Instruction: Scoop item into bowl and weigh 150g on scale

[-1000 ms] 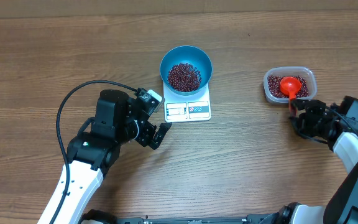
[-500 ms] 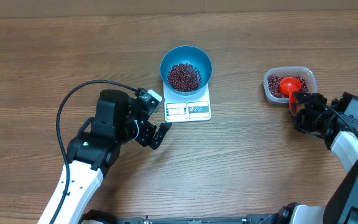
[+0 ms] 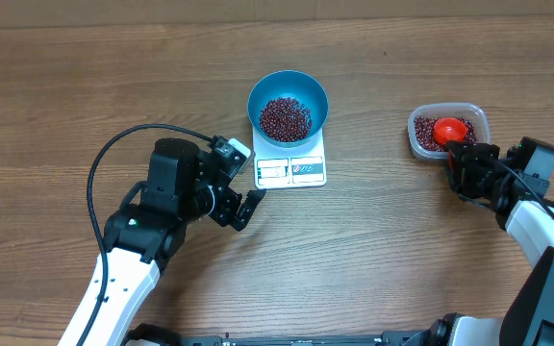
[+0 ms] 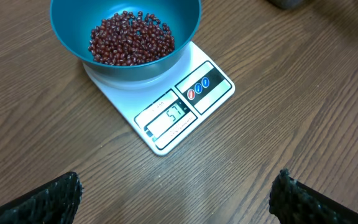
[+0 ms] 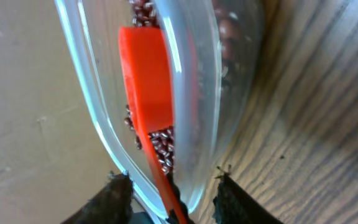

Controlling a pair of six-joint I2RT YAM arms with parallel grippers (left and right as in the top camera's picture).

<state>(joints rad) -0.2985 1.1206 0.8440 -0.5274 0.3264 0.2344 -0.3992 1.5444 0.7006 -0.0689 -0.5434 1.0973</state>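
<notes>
The blue bowl (image 3: 255, 92) stands on the white scale (image 3: 291, 171) with a heap of red-brown beans (image 3: 286, 117) in it. In the left wrist view the bowl (image 4: 61, 25) and scale (image 4: 185, 102) lie ahead, and the display reads 57. My left gripper (image 3: 239, 175) hovers open just left of the scale, with bare wood between its fingers (image 4: 48, 199). At the right, a red scoop (image 3: 449, 132) rests in a clear container (image 3: 421, 123) of beans. My right gripper (image 3: 455, 159) straddles the scoop's handle (image 5: 160, 180) at the container's rim. Gaps show on both sides of the handle.
A black cable (image 3: 113, 154) loops over the table left of the left arm. The clear container's wall (image 5: 229, 93) rises right in front of the right fingers (image 5: 235, 202). Bare wood lies between the scale and the container.
My right gripper has moved up to the container's near rim and its jaws have narrowed around the scoop's handle. The left arm, bowl and scale have not moved.
</notes>
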